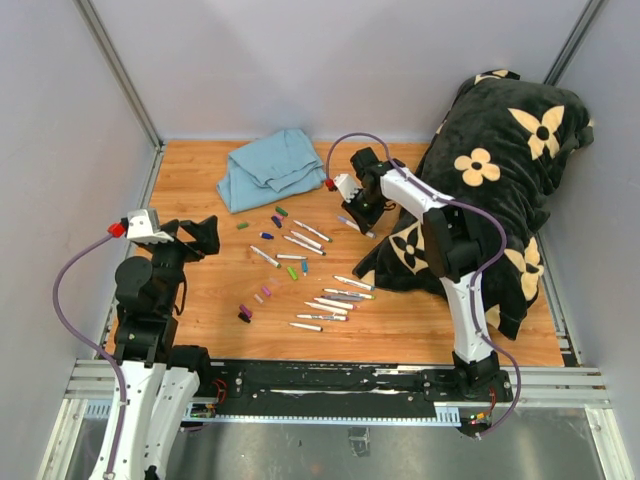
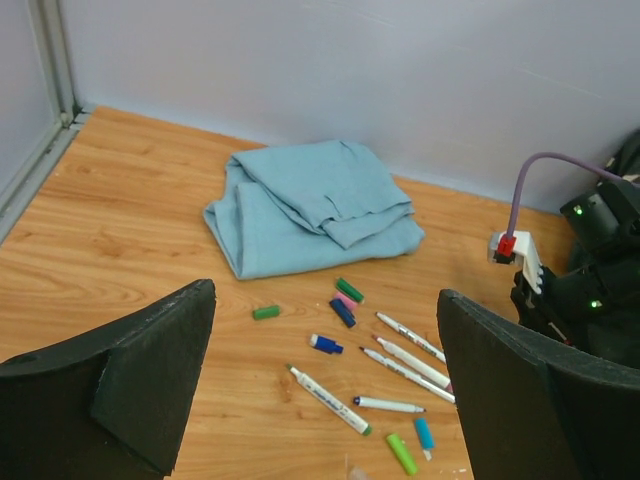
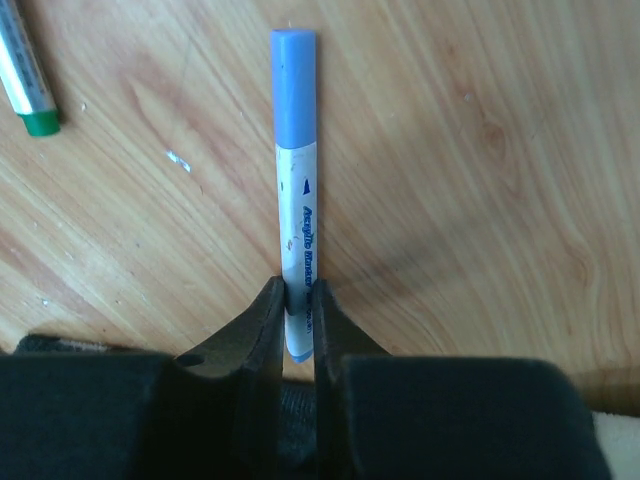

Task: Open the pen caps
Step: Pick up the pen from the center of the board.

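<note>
Partly done: several small coloured plastic caps lie loose on the wooden bench, while the right jaws pinch a white blue-capped marker; left jaws spread.

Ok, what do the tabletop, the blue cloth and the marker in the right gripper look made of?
Tabletop: wood or wood-look laminate, visible grain, slight sheen. Blue cloth: soft matte fabric, draped folds. Marker in the right gripper: probably plastic, smooth white barrel, glossy blue cap.

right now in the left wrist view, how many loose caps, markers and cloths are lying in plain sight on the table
loose caps: 7
markers: 5
cloth: 1
total: 13
</note>
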Tool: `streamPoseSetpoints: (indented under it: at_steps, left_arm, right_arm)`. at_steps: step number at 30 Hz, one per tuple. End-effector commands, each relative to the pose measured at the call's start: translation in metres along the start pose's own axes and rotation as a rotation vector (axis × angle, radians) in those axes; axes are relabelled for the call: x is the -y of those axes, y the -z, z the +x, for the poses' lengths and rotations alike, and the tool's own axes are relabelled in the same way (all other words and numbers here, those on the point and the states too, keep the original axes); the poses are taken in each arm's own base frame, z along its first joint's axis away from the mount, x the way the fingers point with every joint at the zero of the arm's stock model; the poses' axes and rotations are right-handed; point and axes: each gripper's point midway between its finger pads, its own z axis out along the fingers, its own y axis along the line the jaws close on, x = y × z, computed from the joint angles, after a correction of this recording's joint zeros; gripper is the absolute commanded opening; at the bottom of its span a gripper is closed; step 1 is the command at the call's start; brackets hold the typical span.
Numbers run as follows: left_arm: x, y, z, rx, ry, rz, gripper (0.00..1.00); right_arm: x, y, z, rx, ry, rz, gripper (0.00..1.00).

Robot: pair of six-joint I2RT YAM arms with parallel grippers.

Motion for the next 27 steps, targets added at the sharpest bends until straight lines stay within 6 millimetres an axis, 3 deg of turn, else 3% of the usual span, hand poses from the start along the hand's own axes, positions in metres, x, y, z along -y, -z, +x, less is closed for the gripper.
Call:
streamPoseSetpoints:
  at_steps: [1, 5, 9, 15, 17, 21, 25, 27]
  left_arm:
    - [0.011, -0.003, 0.003, -0.01, -0.024, 0.073, 0.96]
    - [0.015, -0.005, 0.006, -0.026, -0.025, 0.092, 0.96]
    - [0.021, -0.007, 0.012, -0.05, -0.027, 0.131, 0.95]
    - [0.037, -0.009, 0.02, -0.093, -0.004, 0.222, 0.95]
    - [0.047, -0.01, 0.025, -0.119, 0.034, 0.271, 0.95]
    - [0.075, -0.009, 0.038, -0.202, 0.16, 0.411, 0.92]
    - [0.099, -0.003, 0.06, -0.3, 0.37, 0.537, 0.87]
    - [0.109, 0.002, 0.073, -0.344, 0.457, 0.583, 0.86]
  right_arm:
    - [0.001, 0.007, 0.022, -0.073, 0.018, 0.008, 0.08]
    - [-0.002, 0.001, 0.016, -0.079, 0.016, -0.023, 0.11]
    - [-0.003, -0.006, 0.01, -0.092, 0.031, -0.029, 0.22]
    - [-0.006, -0.015, 0.006, -0.129, 0.083, -0.001, 0.3]
    - [-0.009, -0.018, 0.008, -0.143, 0.091, -0.001, 0.29]
    - [-0.013, -0.017, 0.011, -0.156, 0.095, -0.008, 0.14]
    - [-0.016, -0.002, 0.009, -0.125, 0.093, -0.006, 0.01]
    - [-0.018, 0.006, 0.007, -0.088, 0.091, -0.013, 0.01]
